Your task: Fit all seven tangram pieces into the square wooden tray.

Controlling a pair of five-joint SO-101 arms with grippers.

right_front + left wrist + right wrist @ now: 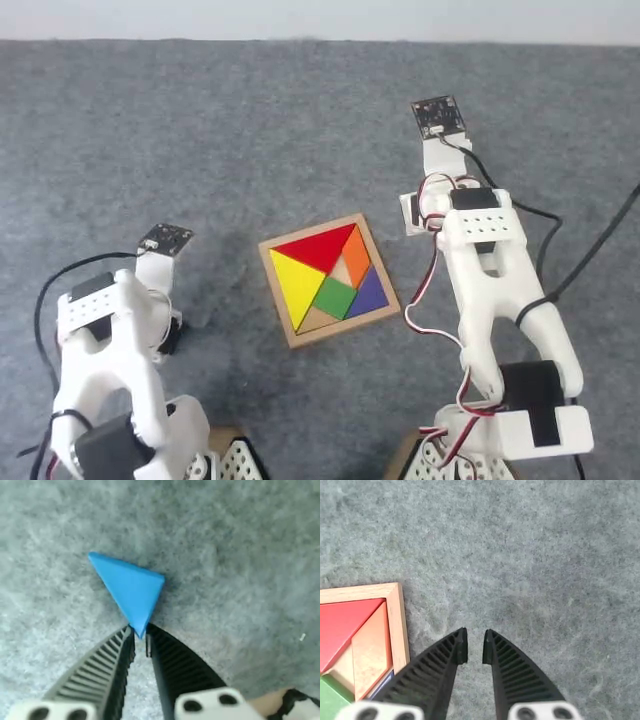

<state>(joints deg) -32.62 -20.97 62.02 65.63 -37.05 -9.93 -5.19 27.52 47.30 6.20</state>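
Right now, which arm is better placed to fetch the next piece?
Left. A corner of the blue triangle sits inside the left gripper; the right gripper hangs over carpet beside the tray.

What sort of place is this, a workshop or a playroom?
Probably a robotics test bench: two small white arms with exposed wiring, left arm and right arm, flank a wooden tray on a grey felt-covered table; the left gripper holds a blue triangle.

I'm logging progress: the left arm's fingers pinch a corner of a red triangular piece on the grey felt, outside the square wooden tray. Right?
No: the triangular piece is blue, not red. The left wrist view shows the fingers of the left gripper pinching its corner on the grey felt, outside the square wooden tray.
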